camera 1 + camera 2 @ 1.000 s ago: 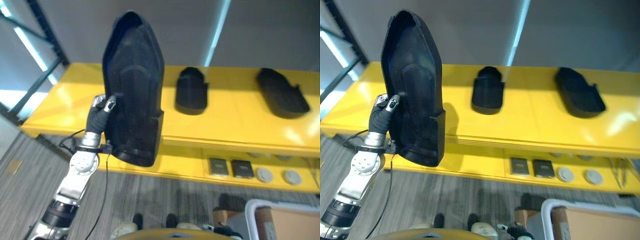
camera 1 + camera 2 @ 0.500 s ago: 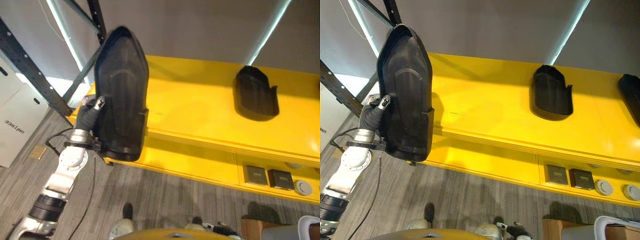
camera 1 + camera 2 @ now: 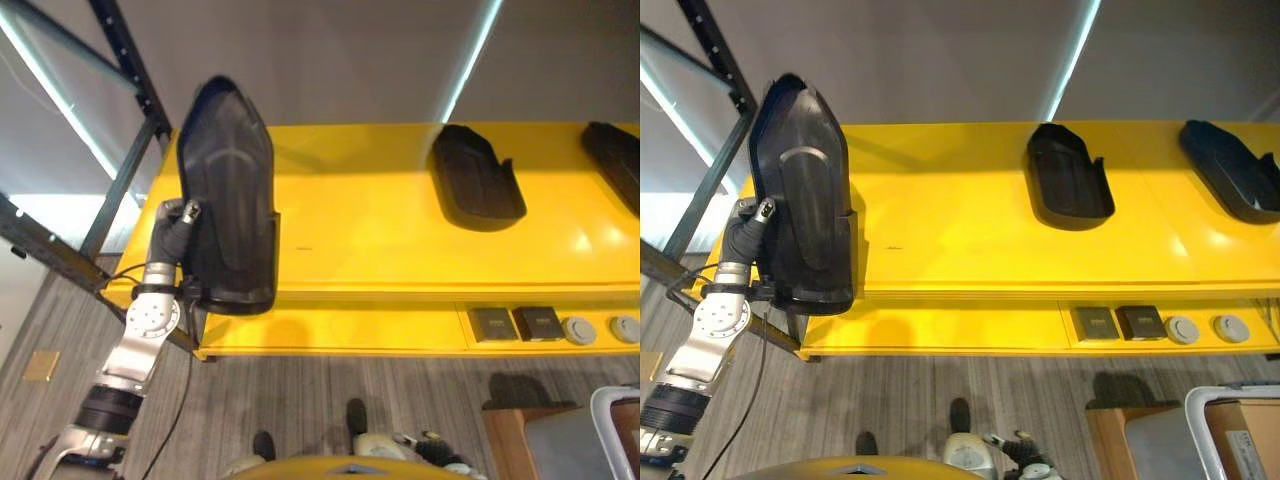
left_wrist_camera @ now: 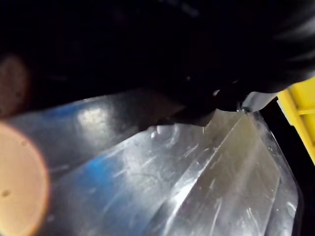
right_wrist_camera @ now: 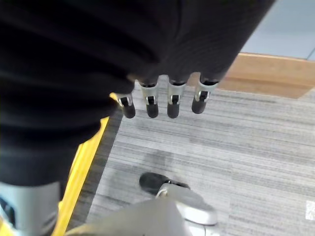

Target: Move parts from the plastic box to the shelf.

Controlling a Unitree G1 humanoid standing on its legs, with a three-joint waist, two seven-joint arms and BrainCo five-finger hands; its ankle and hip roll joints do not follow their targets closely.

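Note:
My left hand [image 3: 178, 226] is shut on a large black moulded part [image 3: 228, 200], holding it upright above the left end of the yellow shelf [image 3: 380, 240]. The same part [image 3: 800, 205] stands tall in the right eye view, its pointed end up. Up close its glossy surface [image 4: 187, 182] shows in the left wrist view. Two more black parts lie on the shelf top, one in the middle [image 3: 475, 177] and one at the far right [image 3: 1232, 170]. My right hand [image 5: 162, 101] hangs over the floor with straight fingers holding nothing.
A lower shelf level holds two dark square pieces [image 3: 515, 323] and two grey discs [image 3: 600, 328]. A plastic box with a cardboard box in it [image 3: 1230, 435] stands on the floor at lower right. A dark rack upright [image 3: 120, 60] rises at left.
The camera has swung, so the shelf sits level and the far-right part has come into view. The held part stays upright in my left hand, over the shelf's left end.

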